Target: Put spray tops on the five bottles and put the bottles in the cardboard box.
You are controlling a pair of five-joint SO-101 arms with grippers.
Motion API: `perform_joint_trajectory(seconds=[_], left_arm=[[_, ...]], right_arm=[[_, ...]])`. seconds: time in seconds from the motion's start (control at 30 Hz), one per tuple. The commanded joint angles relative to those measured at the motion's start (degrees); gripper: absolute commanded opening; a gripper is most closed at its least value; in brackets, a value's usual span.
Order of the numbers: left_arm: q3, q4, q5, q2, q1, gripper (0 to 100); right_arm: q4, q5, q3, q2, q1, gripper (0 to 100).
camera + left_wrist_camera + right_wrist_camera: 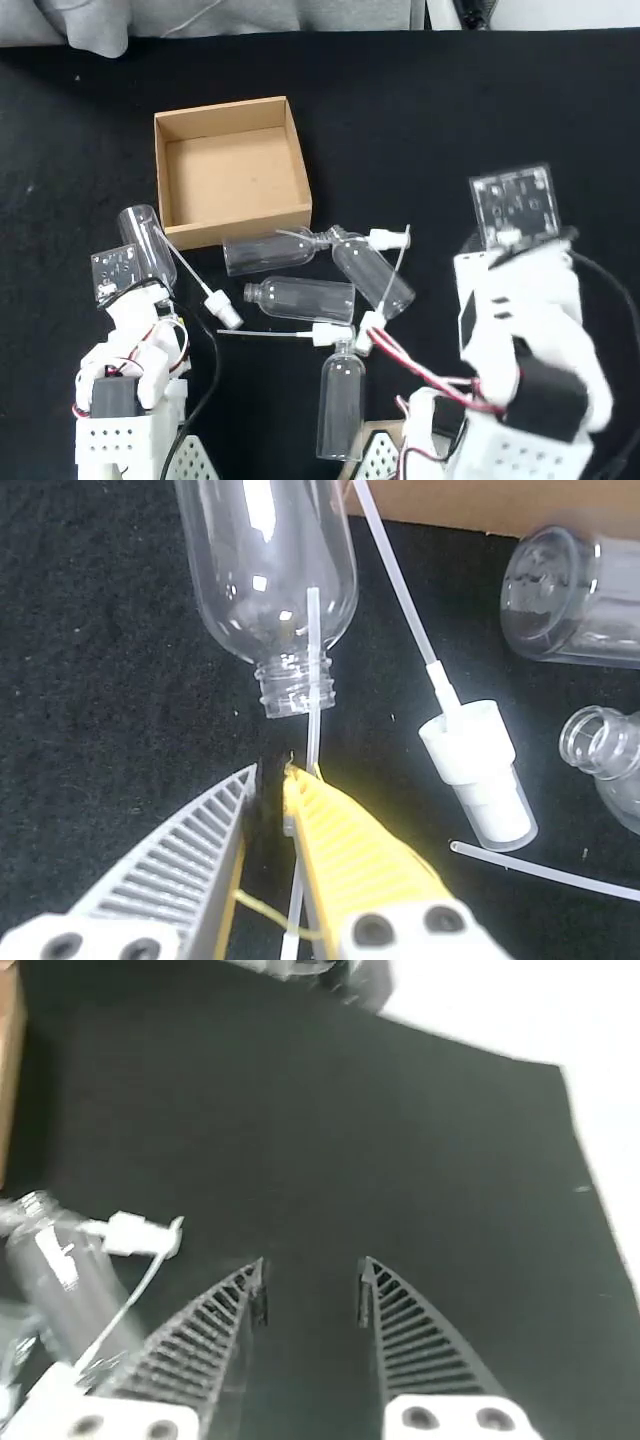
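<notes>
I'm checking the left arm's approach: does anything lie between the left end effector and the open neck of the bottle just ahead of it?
Only a thin white tube: it runs from the left end effector across the bottle's open neck. Nothing else visible lies between them.

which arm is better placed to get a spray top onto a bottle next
Left. Its jaws hold a spray tube lined up at the open bottle neck. The right arm's jaws are open over bare table.
</notes>
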Motion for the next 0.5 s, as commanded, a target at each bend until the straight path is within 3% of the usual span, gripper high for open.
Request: perform_joint_trajectory(seconds=[0.0, 0.37, 0.47], left_arm=[[1.4, 0.2, -0.4, -0.5, -0.1, 4], [1.4, 0.2, -0.4, -0.5, -0.1, 4], [1.4, 0.2, -0.4, -0.5, -0.1, 4]], right_arm=[[2.7, -2.2, -6.4, 6.6, -3.9, 12.4], [5.5, -2.8, -9.8, 17.9, -8.6, 12.6], [5.5, -2.8, -9.8, 20.0, -10.5, 16.5]])
